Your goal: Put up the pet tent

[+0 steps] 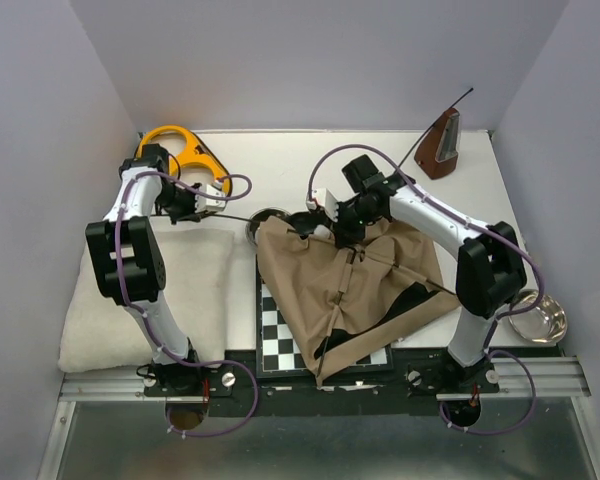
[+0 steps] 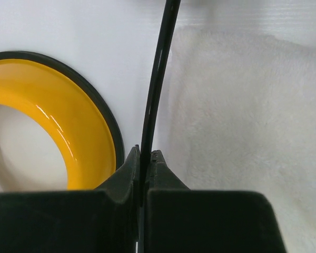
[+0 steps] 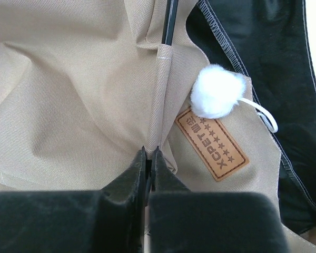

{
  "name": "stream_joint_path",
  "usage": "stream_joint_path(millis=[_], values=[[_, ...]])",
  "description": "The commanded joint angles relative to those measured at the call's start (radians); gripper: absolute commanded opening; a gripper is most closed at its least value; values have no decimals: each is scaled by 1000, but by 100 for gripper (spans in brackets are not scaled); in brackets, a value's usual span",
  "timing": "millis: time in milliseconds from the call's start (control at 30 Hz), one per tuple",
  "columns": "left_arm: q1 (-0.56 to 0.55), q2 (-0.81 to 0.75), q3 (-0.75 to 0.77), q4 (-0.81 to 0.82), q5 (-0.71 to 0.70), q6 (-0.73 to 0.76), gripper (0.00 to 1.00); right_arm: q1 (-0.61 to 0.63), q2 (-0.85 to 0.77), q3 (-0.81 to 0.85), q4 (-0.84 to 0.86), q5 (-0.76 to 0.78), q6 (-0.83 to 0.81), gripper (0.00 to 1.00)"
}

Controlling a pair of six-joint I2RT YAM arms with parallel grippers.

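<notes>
I log: white table [image 1: 280, 160], pale lilac walls around. Pet tent [image 1: 350, 290] slumped over chessboard [image 1: 280, 335], centre. Left gripper [image 2: 146, 161] pinches a black pole [image 2: 158, 79] beside the yellow ring [image 2: 89, 126]; right gripper [image 3: 149, 155] pinches the tent's tan sleeve seam. Steel bowl [image 1: 538, 318] at right edge, contents unclear to me.

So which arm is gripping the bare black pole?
The left end effector, beside the yellow ring, pinches the pole itself; the right end effector is shut on tan fabric of the tent.

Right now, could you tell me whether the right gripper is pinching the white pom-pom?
No, the pom-pom lies free by the brown label; the right gripper pinches tan fabric.
</notes>
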Motion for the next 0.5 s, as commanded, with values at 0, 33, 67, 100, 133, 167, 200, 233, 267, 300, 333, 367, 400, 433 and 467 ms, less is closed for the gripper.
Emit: stream_joint_path(millis=[0, 33, 67, 100, 133, 167, 200, 233, 267, 300, 333, 367, 400, 433, 467], values=[[-13, -69, 48, -44, 121, -9, 0, 1, -54, 20, -55, 17, -9, 18], [-26, -84, 44, -50, 135, -12, 0, 0, -62, 28, -56, 3, -6, 27], [-39, -97, 42, -58, 155, -16, 0, -2, -68, 35, -49, -3, 0, 35], [-52, -112, 40, -53, 176, -30, 0, 0, -71, 43, -49, -15, 0, 39], [-66, -120, 42, -51, 193, -42, 0, 0, -71, 49, -51, -26, 0, 40], [-78, -131, 45, -55, 204, -49, 0, 0, -68, 57, -48, -31, 1, 40], [-93, -143, 45, -52, 213, -53, 0, 0, -67, 63, -51, -34, 3, 40], [-107, -152, 42, -50, 224, -62, 0, 0, -61, 74, -55, -35, 1, 39], [-119, -164, 42, -50, 233, -67, 0, 0, -62, 81, -59, -42, 0, 39], [-133, -174, 40, -51, 241, -75, 0, 0, -62, 85, -57, -46, 0, 39], [-147, -181, 39, -53, 247, -81, 0, 0, -64, 89, -57, -49, 1, 40], [-159, -189, 34, -53, 247, -84, 0, 0, -64, 94, -59, -45, 7, 45], [-159, -197, 27, -50, 244, -84, 0, 0, -65, 95, -57, -45, 10, 51], [-159, -203, 22, -47, 246, -87, 0, -2, -71, 92, -56, -54, 4, 52], [-188, -206, 20, -44, 255, -92, 0, -2, -76, 86, -56, -58, 0, 51]])
